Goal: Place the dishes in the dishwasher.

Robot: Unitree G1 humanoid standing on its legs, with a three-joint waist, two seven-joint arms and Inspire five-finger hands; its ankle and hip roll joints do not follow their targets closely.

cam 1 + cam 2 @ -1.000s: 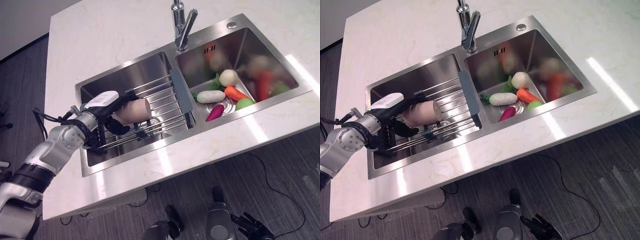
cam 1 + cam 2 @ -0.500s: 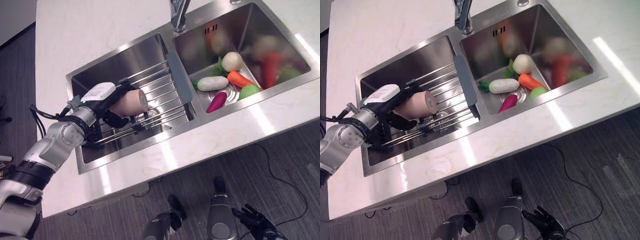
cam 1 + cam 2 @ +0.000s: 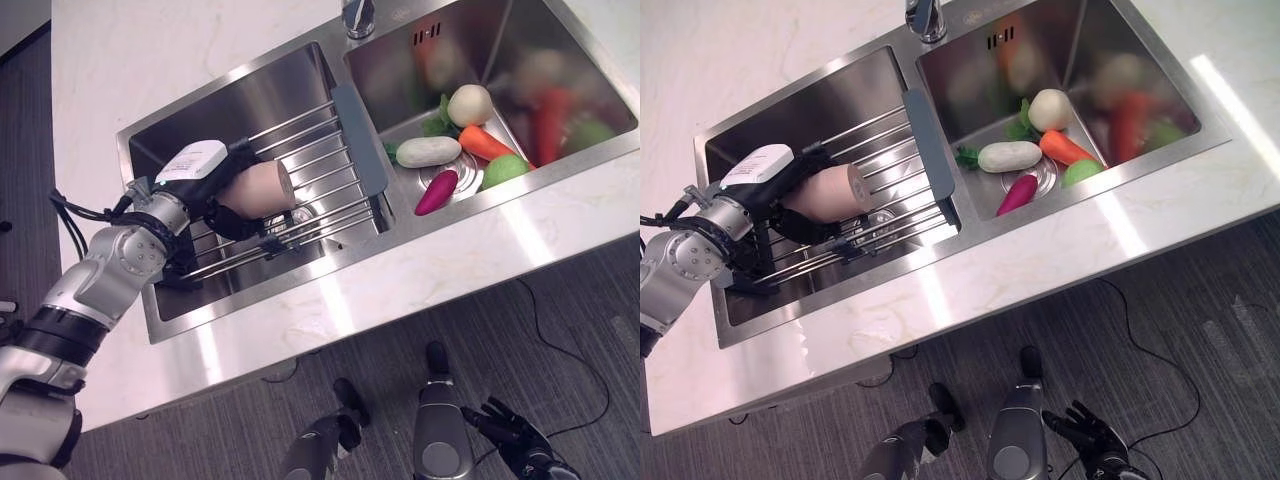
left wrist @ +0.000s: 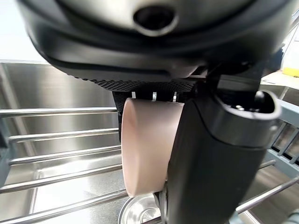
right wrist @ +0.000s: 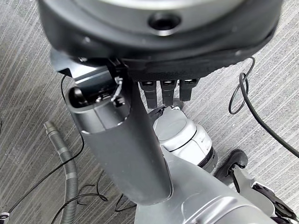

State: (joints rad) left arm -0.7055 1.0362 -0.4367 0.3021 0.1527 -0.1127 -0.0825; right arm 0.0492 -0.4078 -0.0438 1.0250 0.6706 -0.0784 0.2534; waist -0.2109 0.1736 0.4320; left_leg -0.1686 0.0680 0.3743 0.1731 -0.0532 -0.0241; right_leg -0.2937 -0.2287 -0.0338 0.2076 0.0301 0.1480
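A pinkish-beige cup (image 3: 258, 188) lies on its side in my left hand (image 3: 200, 178), whose fingers and white-covered thumb curl round it. The cup rests in the wire rack (image 3: 320, 175) that spans the left basin of the steel sink (image 3: 230, 85). In the left wrist view the cup (image 4: 145, 144) sits between thumb and fingers, with the rack bars and the drain behind it. My right hand (image 3: 515, 445) hangs low beside the counter, over the floor, its fingers (image 5: 169, 91) relaxed and holding nothing.
The right basin holds a white radish (image 3: 428, 152), a carrot (image 3: 484, 143), a purple eggplant (image 3: 437, 191), a green vegetable (image 3: 503, 170) and a pale round one (image 3: 470, 104). The faucet (image 3: 358, 15) stands behind the divider. White countertop (image 3: 150, 60) surrounds the sink.
The camera has shifted, so the whole sink sits higher and further left in the picture. My left hand is only now closing on the cup in the rack, with little move relative to it.
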